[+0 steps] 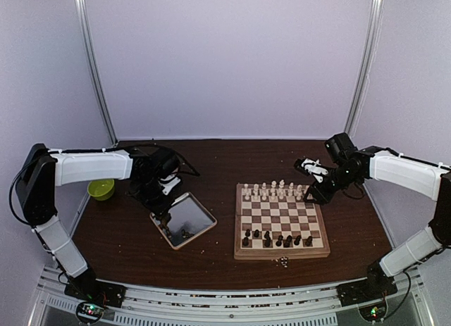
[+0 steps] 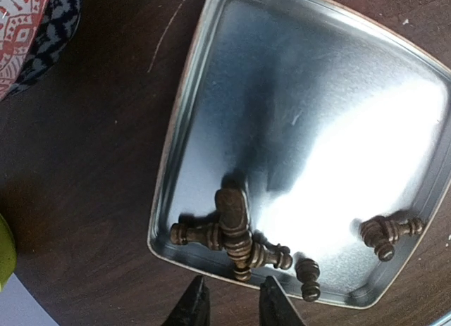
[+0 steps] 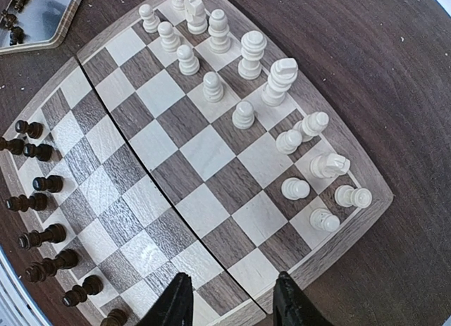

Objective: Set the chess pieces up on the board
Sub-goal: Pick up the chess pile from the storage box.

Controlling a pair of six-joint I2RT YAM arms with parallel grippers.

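The chess pieces are in three groups. The pale cream chess pieces [image 3: 246, 55] stand in two rows at the top end of the square wooden chessboard [image 1: 282, 254] with light and dark brown checks, as seen from the top camera. The dark brown chess pieces [image 1: 278, 238] stand in the lower rows of the same board, with gaps between them. More dark pieces [image 2: 232, 231] lie on their sides in the square silver metal tray [image 2: 317, 129]. Some of them are piled across each other near its lower left corner in the left wrist picture. Others lie along its lower edge.

The board sits right of the middle on the dark brown wooden surface [image 1: 127, 234]. The tray sits just left of it, turned at a slant. A small green bowl [image 1: 101, 189] is at the far left.

The left fingers [image 2: 194, 305] hang over the lower rim of the tray, close to the pile. They are a little apart and hold nothing.

The right fingers [image 3: 176, 301] hang over one edge of the board, by the upper right corner in the top view. They are spread apart and hold nothing.
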